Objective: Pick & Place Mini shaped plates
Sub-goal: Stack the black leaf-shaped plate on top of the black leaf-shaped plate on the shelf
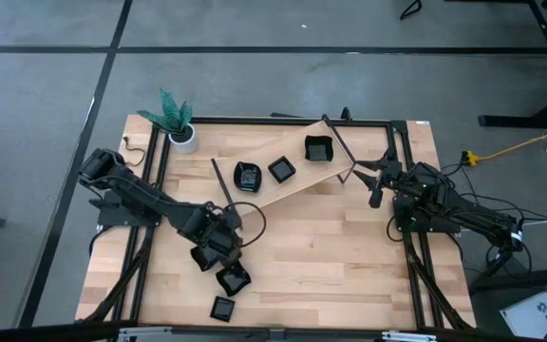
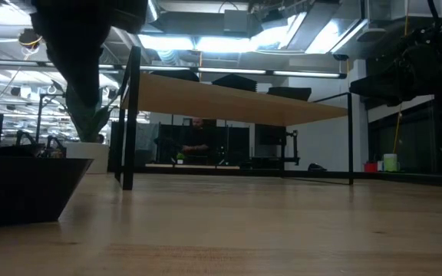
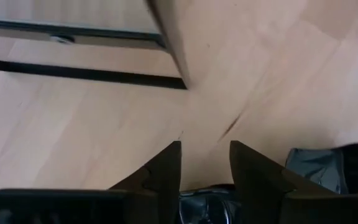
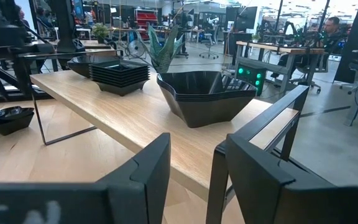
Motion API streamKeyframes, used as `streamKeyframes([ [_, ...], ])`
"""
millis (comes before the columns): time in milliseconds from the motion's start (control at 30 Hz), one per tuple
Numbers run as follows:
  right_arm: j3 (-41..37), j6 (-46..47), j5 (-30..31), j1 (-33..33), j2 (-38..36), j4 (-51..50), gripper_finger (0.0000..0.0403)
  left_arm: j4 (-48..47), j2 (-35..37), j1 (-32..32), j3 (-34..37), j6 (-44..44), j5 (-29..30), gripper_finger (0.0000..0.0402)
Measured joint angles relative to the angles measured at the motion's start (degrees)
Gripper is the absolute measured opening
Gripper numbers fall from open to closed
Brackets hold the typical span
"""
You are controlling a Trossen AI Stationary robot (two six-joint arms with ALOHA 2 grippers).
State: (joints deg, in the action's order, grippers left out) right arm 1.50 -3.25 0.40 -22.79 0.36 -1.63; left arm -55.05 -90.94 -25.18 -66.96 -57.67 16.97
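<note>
1. Left gripper (image 1: 218, 249): fingers parted over the near-left tabletop, gripping nothing; dark plate (image 3: 205, 208) directly beneath, loose plates (image 1: 233, 278) beside.
2. Lift straight up, clear of rims.
3. Right gripper (image 1: 376, 182): parted, empty, beside raised shelf (image 1: 292, 185) bearing stacked plates (image 4: 119, 73).

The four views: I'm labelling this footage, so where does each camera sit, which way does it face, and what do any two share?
High: above, facing straight down on the table; both arms, left gripper and right gripper show.
Low: at tabletop height, facing across under the raised shelf; an arm shows dark at upper left.
Left wrist: faces down at the tabletop; own open fingers show.
Right wrist: faces along the shelf at stacked plates; own open fingers show.
Shared: high and right wrist both see the potted plant.
</note>
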Motion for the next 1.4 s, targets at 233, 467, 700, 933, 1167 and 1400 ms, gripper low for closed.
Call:
streamKeyframes([
  [233, 0.0, 0.0, -0.02, 0.0, 0.0, 0.02, 0.0154, -0.03, 0.0, -0.06, 0.0, -3.02, 0.05, 0.0126],
  [467, 0.0, 0.0, -0.01, -0.01, 0.02, 0.0, 0.0154, -0.69, 0.0, -1.14, 0.0, -4.35, 2.72, 0.0126],
  [700, 0.0, 0.0, 0.0, -0.02, 0.0, 0.02, 0.0154, -4.28, -0.5, -0.86, 2.86, -13.71, -3.43, 0.0123],
  [933, 0.0, 0.0, 0.0, -0.02, 0.0, 0.0, 0.0154, -1.68, -0.46, -0.58, 6.64, -20.48, -10.27, 0.0124],
  [1167, 0.0, 0.0, -0.01, 0.0, 0.0, 0.01, 0.0154, -2.03, -0.46, -1.58, 6.67, -21.1, -12.17, 0.0127],
  [1400, 0.0, 0.0, -0.02, 0.0, 0.0, 0.02, 0.0154, -5.18, -0.46, -2.73, 6.69, -21.84, -12.7, 0.0127],
])
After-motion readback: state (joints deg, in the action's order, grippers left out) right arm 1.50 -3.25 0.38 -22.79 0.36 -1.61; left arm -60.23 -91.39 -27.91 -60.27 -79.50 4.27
